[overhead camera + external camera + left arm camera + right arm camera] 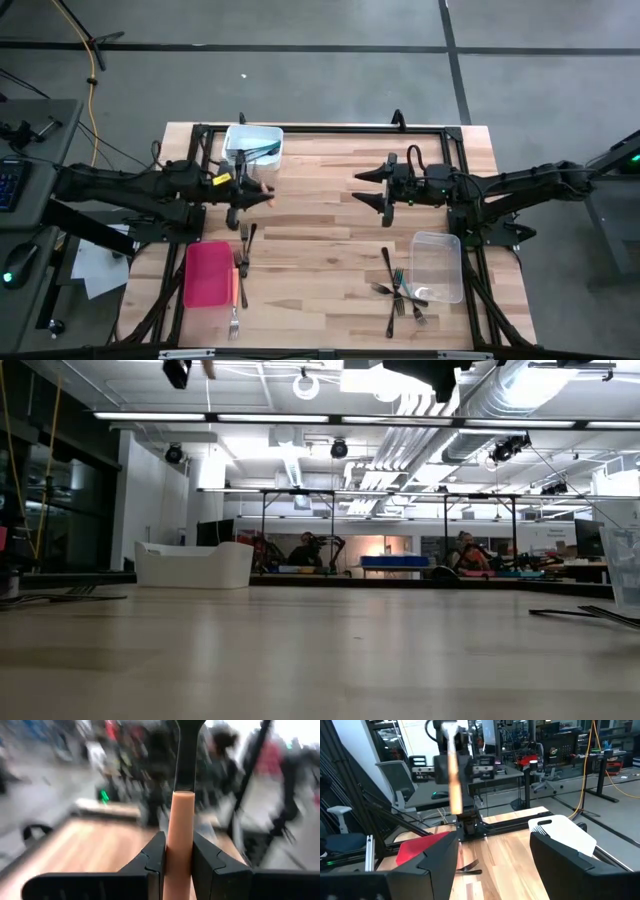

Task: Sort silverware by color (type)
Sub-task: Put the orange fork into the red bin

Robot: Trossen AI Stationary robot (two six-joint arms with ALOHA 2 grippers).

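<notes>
My left fingers (177, 862) pinch an orange-handled utensil (179, 835) upright, at 6 o'clock of the white tub (253, 145); right fingers (492, 865) spread, empty.

The wooden table (320, 215) carries a white tub (253, 147) beside the left gripper (262, 197), a red tray (207, 273) (forks (243, 262) alongside), and a clear tub (437, 266) near the right gripper (362, 186).

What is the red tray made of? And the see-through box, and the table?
The flat red tray looks like matte plastic: one even colour, no shine. The clear rectangular tub seems thin plastic, since the wood shows through it. The pale table looks like wood, with plank strips and grain.
</notes>
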